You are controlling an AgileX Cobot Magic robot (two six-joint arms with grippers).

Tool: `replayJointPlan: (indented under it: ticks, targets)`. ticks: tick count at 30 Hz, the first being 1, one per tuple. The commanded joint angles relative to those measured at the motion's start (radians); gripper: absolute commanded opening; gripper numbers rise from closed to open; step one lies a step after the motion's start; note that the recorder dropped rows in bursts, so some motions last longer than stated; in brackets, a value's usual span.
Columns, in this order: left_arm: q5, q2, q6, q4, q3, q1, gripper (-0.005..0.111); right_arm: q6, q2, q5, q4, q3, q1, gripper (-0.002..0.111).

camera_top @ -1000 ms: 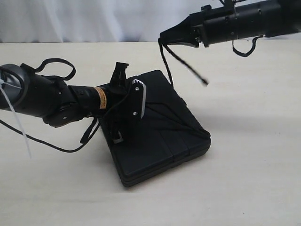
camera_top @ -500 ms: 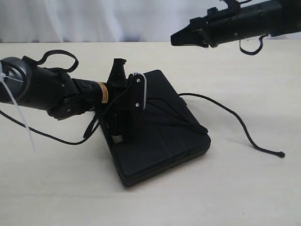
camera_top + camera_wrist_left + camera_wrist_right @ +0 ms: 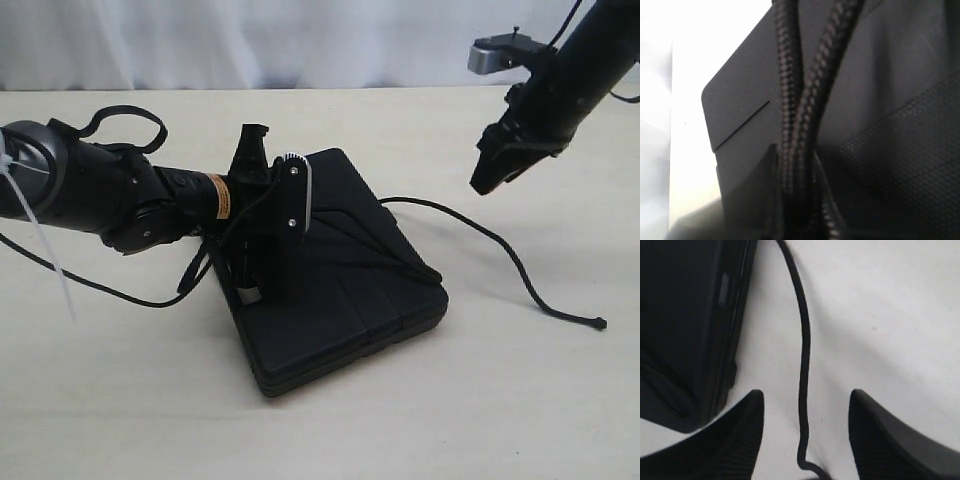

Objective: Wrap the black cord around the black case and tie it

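The black case [image 3: 345, 295] lies flat mid-table, with the black cord [image 3: 500, 245] wrapped across its top. The cord's loose end trails right over the table to a tip [image 3: 598, 323]. My left gripper [image 3: 262, 262] sits at the case's left edge. In the left wrist view it [image 3: 800, 200] is shut on two braided cord strands [image 3: 807, 110] against the case [image 3: 890, 100]. My right gripper [image 3: 490, 180] hangs open right of the case, tilted down. In the right wrist view its fingers [image 3: 752, 415] straddle the cord [image 3: 804, 340] lying on the table below, beside the case's edge [image 3: 685, 315].
A thin black robot cable [image 3: 100, 290] loops over the table under the left arm, and a white tie [image 3: 35, 255] hangs from that arm. A white curtain [image 3: 250, 40] closes off the back. Pale bare table [image 3: 520, 400] lies in front and to the right.
My right gripper let go of the cord, whose end dropped onto the table at the right. The right arm then swung right and tilted downward over it. The left gripper kept its hold.
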Motion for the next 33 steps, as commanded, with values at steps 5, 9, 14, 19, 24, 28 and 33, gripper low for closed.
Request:
replayJointPlan:
  ticks: [5,9,14,19,24,28,33]
  targets:
    - [0.060,0.006,-0.015,-0.007,0.006,-0.003,0.000,0.032,-0.007,-0.044,-0.074,0.137,0.010,0.053]
    - [0.057,0.006,-0.015,-0.007,0.006,-0.003,0.000,0.024,-0.007,-0.112,-0.076,0.199,0.010,0.053]
    - [0.057,0.006,-0.015,-0.007,0.006,-0.003,0.000,0.015,-0.007,-0.213,-0.071,0.259,0.010,0.046]
    - [0.047,0.006,-0.015,-0.007,0.006,-0.003,0.000,0.006,-0.007,-0.241,-0.040,0.270,0.010,0.014]
    - [0.027,0.006,-0.017,-0.007,0.006,-0.003,0.000,-0.071,-0.020,-0.239,0.163,0.267,0.010,0.004]
    - [0.014,0.006,-0.017,-0.007,0.006,-0.003,0.000,-0.155,-0.074,-0.241,0.352,0.267,0.008,0.004]
    - [-0.027,0.008,-0.017,0.017,0.006,-0.003,0.000,-0.250,-0.135,-0.286,0.646,0.267,0.006,0.004]
